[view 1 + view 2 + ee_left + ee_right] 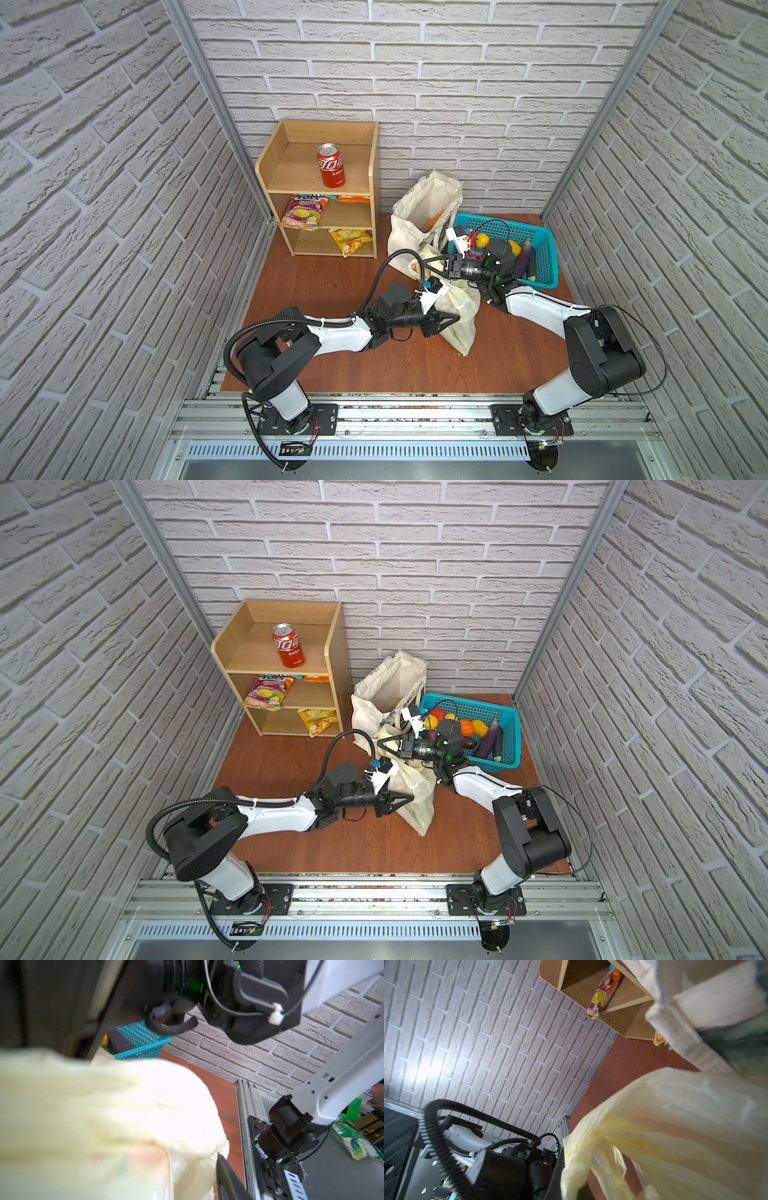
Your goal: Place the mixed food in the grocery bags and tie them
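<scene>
The pale-yellow plastic bag point(459, 305) point(419, 785) lies slumped mid-table, just in front of the upright cream canvas tote point(419, 208) point(386, 683). An orange item point(434, 219) shows inside the tote. My right gripper point(425, 263) point(380, 743) reaches left and is shut on the bag's bunched handle point(577, 1172). The left gripper point(456, 319) point(411, 798) pushes into the bag's side; one finger point(227, 1176) stands off to the side, with bag film bulging where the other is hidden. Blurred orange and green shapes point(124, 1159) show through the film.
A turquoise mesh basket point(542, 253) of toy fruit and vegetables stands at the back right, behind my right wrist. At the back left, a wooden shelf point(274, 166) holds a red cola can point(331, 165) and snack packets point(301, 212). Brick walls close in three sides.
</scene>
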You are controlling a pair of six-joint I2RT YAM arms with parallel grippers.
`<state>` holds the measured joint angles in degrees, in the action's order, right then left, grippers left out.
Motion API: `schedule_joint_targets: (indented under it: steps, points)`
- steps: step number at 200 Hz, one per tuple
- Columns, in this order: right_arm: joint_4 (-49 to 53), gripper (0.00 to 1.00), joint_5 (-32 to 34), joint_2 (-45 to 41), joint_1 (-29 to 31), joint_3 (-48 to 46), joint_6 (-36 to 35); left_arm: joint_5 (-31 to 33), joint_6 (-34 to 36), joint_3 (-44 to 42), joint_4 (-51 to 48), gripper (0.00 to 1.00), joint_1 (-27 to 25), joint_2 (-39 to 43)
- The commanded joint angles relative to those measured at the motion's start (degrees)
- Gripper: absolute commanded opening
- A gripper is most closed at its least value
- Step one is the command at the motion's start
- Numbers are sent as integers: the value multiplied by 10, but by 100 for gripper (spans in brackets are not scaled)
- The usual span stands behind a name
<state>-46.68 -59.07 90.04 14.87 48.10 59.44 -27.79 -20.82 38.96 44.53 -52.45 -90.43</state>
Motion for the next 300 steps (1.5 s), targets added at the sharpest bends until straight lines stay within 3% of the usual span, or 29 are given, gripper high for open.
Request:
schedule_joint_targets:
  steps: [1,19,68,103,177,218,273,300]
  points:
    - [-213,6,-53,20,-25,1,113,31,-14,-47,65,55,21,75]
    - [-340,6,-70,56,-42,13,221,43,-24,-85,62,60,37,140]
    - [-340,6,-102,43,-44,34,229,95,-11,-139,-28,63,72,305]
    - [-340,6,-109,29,-42,38,240,116,16,-123,-88,65,84,354]
    - [-341,6,-128,8,-29,25,248,144,17,-97,-56,68,96,317]
    - [-340,6,-134,6,-23,23,250,102,-5,-61,-16,69,119,293]
    - [-341,5,-130,12,-20,19,245,-29,-25,33,-20,47,127,240]
    - [-340,5,-129,9,-19,14,242,-57,-22,65,-42,43,128,203]
